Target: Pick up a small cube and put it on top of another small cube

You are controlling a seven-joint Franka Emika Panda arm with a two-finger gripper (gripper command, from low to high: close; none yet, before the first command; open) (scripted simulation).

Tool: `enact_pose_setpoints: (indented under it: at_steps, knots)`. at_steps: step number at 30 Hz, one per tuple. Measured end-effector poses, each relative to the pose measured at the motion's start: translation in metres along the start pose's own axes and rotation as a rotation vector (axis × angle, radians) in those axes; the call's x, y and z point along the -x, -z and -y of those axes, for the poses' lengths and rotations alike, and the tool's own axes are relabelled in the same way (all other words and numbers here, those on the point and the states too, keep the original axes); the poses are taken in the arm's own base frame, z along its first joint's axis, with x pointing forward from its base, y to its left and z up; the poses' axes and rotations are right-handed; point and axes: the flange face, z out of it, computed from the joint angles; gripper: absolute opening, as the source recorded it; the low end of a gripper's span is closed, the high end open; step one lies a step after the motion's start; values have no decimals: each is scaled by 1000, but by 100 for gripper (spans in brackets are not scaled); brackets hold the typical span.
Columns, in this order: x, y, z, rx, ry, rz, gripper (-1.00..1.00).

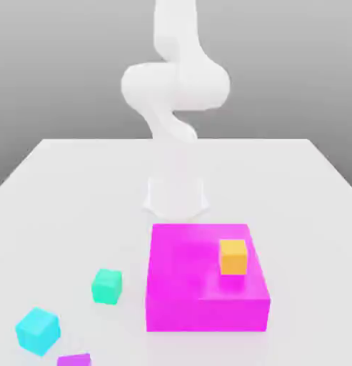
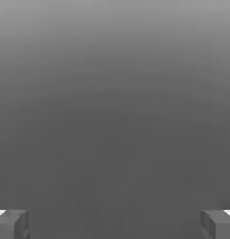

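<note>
a small mint-green cube (image 1: pixel 107 286) sits on the white table (image 1: pixel 64 186), left of a flat magenta block (image 1: pixel 200 293) carrying a small orange cube (image 1: pixel 233 257). the gripper (image 2: pixel 115 224) is spread wide and empty, facing blank grey, no cube between its fingers (image 2: pixel 11 224).

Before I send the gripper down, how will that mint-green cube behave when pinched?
The mint-green cube looks rigid, with flat faces, so it should sit squarely between the open gripper fingers. It rests flat on the table, so rolling seems unlikely; its smooth faces might let it slide if nudged.
</note>
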Motion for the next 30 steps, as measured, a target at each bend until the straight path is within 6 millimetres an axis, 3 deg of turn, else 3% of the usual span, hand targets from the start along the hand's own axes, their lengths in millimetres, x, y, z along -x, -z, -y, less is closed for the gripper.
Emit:
enact_pose_setpoints:
  at_steps: [8,15,22,28,30]
  knots:
    - [1,-143,-68,222,-426,33,0]
    - [20,-238,-157,415,-798,22,0]
    - [60,-302,-256,613,-1169,-25,0]
    - [107,-331,-342,785,-1487,-96,0]
    - [119,-342,-354,804,-1514,-101,0]
